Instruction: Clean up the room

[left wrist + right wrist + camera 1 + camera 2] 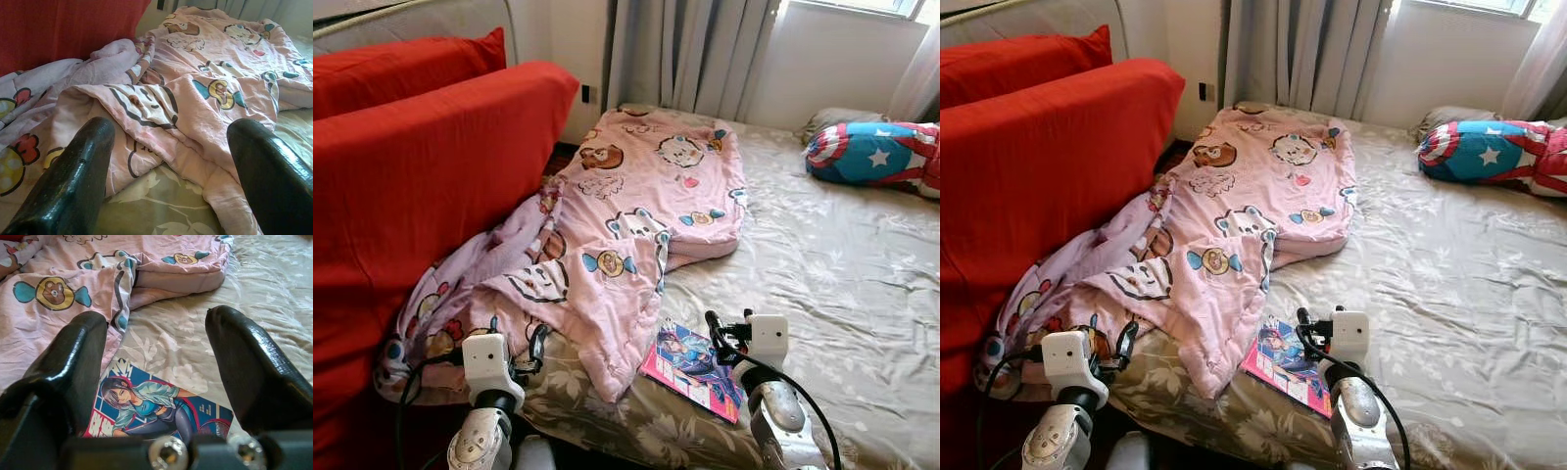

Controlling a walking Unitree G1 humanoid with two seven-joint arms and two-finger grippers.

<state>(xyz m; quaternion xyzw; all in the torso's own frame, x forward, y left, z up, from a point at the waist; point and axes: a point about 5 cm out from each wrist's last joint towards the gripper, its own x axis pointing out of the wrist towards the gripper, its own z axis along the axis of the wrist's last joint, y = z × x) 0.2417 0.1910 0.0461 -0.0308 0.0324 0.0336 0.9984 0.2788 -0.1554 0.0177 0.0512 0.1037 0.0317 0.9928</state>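
Note:
A crumpled pink cartoon blanket (636, 196) lies along the left side of the bed (832, 284), and its lower end spills off the edge beside a red cushion. A colourful comic magazine (691, 368) lies flat on the sheet near the front edge, just right of the blanket's corner. My right gripper (156, 318) hovers open right over the magazine (156, 406), with nothing between its fingers. My left gripper (171, 129) is open too, low at the bed's front left corner, and faces the bunched blanket (195, 73).
Big red cushions (421, 166) stand upright along the bed's left side. A Captain America pillow (876, 152) lies at the far right. Grey curtains (685, 49) and a wall close off the back. The beige floral sheet spreads wide on the right.

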